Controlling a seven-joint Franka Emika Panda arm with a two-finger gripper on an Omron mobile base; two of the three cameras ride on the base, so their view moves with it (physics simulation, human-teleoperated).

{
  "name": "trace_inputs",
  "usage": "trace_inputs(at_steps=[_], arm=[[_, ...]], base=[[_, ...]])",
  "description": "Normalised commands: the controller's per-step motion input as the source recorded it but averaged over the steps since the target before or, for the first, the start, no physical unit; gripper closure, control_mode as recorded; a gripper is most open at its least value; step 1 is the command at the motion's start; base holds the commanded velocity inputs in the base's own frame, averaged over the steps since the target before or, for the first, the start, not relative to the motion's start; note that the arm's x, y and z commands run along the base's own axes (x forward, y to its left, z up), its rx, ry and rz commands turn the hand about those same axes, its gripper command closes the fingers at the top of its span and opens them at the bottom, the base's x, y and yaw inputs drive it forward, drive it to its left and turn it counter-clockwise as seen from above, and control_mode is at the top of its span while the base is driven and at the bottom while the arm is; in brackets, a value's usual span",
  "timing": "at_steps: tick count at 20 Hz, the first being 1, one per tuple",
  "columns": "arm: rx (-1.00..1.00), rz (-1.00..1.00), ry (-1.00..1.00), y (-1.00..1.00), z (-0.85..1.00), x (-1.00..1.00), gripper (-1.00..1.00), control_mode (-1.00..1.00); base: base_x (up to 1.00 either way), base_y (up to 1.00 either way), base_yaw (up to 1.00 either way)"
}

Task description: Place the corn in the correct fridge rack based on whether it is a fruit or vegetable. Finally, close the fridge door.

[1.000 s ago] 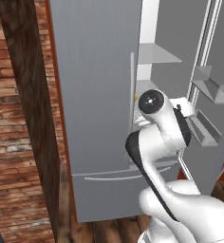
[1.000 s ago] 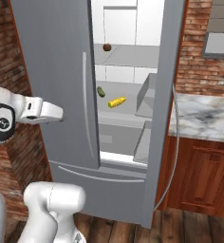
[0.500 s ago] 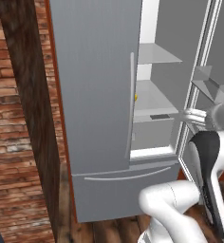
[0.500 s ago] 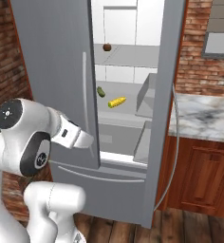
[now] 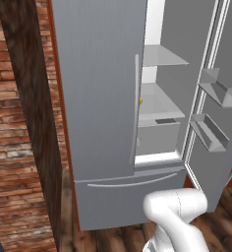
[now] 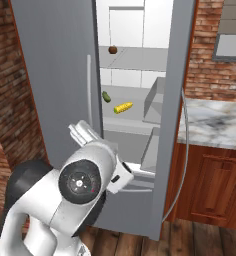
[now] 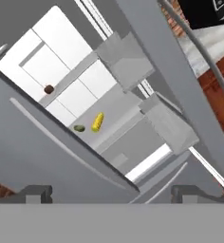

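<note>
The corn (image 6: 122, 107) lies on the fridge rack (image 6: 140, 111), the lower pale shelf, just right of a dark green cucumber (image 6: 106, 96). In the hand view the corn (image 7: 98, 122) rests on that rack (image 7: 115, 105) well ahead of my gripper (image 7: 113, 194), which is open with nothing between its widely spread fingertips (image 7: 35, 193). From the left base view just a yellow sliver of the corn (image 5: 140, 101) peeks past the closed left door, on the rack (image 5: 159, 104). The right fridge door (image 6: 172, 100) stands open.
A small brown item (image 6: 112, 49) sits on the upper shelf (image 5: 162, 56). The open door carries bins (image 5: 209, 130) on its inner side. My arm (image 6: 85, 185) is low in front of the closed left door (image 5: 98, 88). A marble counter (image 6: 215, 120) stands right of the fridge.
My arm has swung down and round: it left the middle of the left base view and now looms large in the right base view. The corn and the door have not moved.
</note>
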Motion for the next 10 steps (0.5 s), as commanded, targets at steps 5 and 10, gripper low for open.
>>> trace_inputs(at_steps=[5,10], arm=[[0.29,0.0,-0.2,-0.86,-0.42,0.02,-1.0,-1.0],[0.31,0.0,-0.13,-0.92,-0.43,0.21,-1.0,-1.0]], base=[[0.0,0.0,0.0],[0.0,0.0,0.0]])
